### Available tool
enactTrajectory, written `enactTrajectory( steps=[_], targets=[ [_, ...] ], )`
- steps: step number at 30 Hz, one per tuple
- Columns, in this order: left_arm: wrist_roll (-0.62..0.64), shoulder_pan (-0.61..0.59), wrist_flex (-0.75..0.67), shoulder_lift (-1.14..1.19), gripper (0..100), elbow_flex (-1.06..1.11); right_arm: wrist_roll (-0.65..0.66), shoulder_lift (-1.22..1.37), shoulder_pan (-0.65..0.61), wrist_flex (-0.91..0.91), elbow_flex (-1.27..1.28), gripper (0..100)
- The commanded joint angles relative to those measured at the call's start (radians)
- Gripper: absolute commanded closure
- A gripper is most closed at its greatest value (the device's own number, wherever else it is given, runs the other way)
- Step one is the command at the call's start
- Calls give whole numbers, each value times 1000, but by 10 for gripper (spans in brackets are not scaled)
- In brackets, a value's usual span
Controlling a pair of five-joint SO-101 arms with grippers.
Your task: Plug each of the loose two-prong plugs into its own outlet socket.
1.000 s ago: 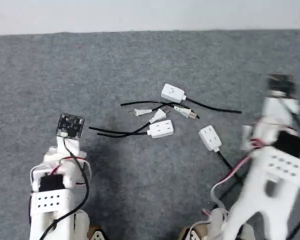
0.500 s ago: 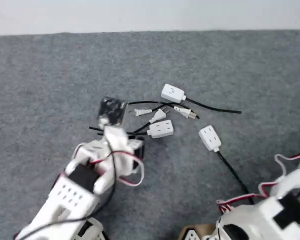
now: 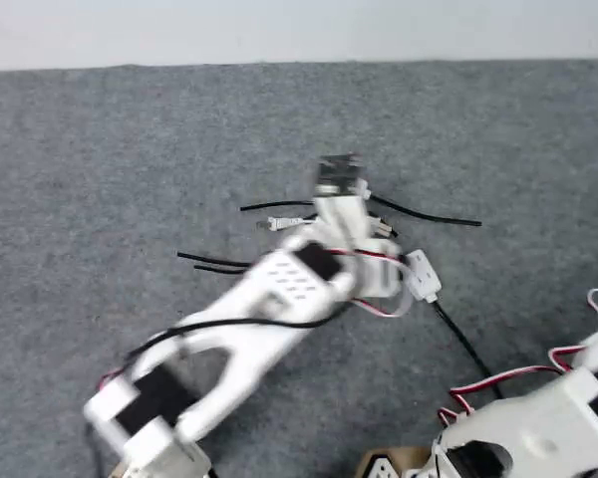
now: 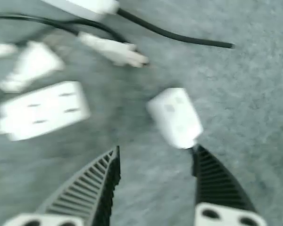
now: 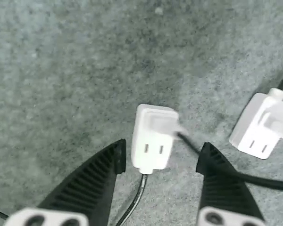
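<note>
— White plastic two-prong plugs (image 4: 114,50): where do they lie?
— Loose and unplugged on the grey carpet-like tabletop (image 3: 100,149), among thin black cords (image 3: 429,216). One lies near the wide white socket block (image 4: 40,110).
— And the left tool (image 4: 157,150)?
— Released, its ribbed black jaws spread and holding nothing, poised over the plugs, close to a small white socket block (image 4: 174,117).
— The right tool (image 5: 164,146)?
— Released too, gripping nothing. It hangs over a white socket block on a black cord (image 5: 151,136).
</note>
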Motion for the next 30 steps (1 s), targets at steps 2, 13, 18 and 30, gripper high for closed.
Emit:
enactTrajectory(
  steps=[2, 13, 18, 30],
  targets=[
    [203, 127, 28, 336, 665, -400, 12, -15, 2, 7, -66, 764],
    [295, 69, 428, 875, 647, -1171, 14, -12, 1, 18, -54, 764],
    [293, 60, 617, 1066, 648, -1518, 18, -13, -33, 10, 11, 765],
    [109, 68, 888, 1313, 992, -1988, 40, -15, -71, 16, 61, 768]
  ],
)
